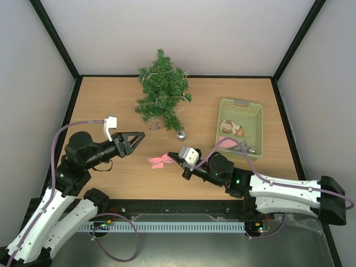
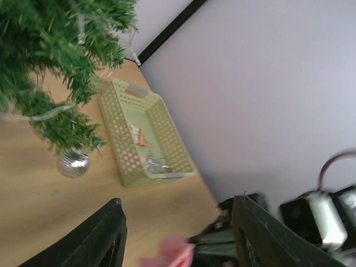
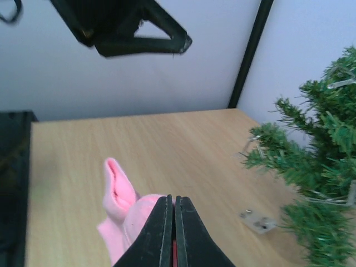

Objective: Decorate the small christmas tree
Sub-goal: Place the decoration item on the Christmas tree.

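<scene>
The small christmas tree (image 1: 163, 89) stands at the back middle of the table, and its branches fill the top left of the left wrist view (image 2: 50, 55) and the right edge of the right wrist view (image 3: 320, 183). A silver ball (image 1: 181, 134) lies by its foot (image 2: 73, 163). My right gripper (image 1: 173, 158) is shut on a pink fabric bow (image 1: 158, 162), its fingers (image 3: 161, 233) pinching one end (image 3: 119, 194) just above the wood. My left gripper (image 1: 138, 137) hovers open to the left of the bow, its fingers (image 2: 105, 239) wide apart and holding nothing.
A light green basket (image 1: 255, 114) at the right holds several ornaments and also shows in the left wrist view (image 2: 130, 161). A small clear plate (image 3: 257, 221) lies by the tree's foot. Black frame posts and pale walls close in the table.
</scene>
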Tool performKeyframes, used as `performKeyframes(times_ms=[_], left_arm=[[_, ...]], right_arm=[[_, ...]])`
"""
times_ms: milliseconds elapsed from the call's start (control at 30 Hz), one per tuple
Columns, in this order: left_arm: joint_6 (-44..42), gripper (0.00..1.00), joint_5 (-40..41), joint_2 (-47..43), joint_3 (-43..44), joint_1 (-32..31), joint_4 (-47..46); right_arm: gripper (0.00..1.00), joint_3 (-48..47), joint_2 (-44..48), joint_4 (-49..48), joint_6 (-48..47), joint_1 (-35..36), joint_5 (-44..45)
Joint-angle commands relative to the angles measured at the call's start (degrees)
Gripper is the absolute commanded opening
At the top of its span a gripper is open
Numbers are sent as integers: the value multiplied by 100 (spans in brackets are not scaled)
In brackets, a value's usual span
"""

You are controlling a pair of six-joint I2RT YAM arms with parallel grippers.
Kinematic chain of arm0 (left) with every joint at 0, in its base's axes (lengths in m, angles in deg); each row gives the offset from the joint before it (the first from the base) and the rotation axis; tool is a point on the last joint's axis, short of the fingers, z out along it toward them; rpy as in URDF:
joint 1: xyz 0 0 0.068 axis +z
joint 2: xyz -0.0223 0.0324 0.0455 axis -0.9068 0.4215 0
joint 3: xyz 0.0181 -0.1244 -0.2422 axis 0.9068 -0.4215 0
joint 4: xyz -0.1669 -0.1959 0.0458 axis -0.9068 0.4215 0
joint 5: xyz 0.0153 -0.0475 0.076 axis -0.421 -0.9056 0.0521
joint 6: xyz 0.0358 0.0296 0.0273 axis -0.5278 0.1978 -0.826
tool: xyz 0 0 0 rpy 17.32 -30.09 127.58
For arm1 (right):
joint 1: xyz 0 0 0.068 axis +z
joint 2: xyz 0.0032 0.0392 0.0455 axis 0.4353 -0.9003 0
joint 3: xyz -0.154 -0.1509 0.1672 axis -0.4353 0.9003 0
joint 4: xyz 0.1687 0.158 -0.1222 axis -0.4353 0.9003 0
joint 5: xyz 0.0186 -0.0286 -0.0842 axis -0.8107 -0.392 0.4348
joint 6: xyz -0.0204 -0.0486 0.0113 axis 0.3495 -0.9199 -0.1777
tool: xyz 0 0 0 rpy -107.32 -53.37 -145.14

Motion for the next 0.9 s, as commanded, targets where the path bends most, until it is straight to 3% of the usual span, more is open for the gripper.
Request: performKeyframes(times_ms=[0, 100, 267, 533, 867], left_arm=[[-2161, 55, -159, -227, 49, -13, 264], [-3056, 56, -647, -453, -30, -13, 265], [-3827, 58, -1197, -771, -227, -13, 137], [-4242, 57, -1769, -702, -550, -13, -92], [-4802, 51, -1729, -422, -687, -13, -88]], right_arm=[[2, -363, 322, 499, 1460, 46, -611], [2, -387, 487, 588, 1904, 46, -757], [2, -470, 608, 644, 2307, 46, -868], [2, -533, 775, 725, 2370, 46, -871], [2, -512, 989, 527, 2593, 45, -807]])
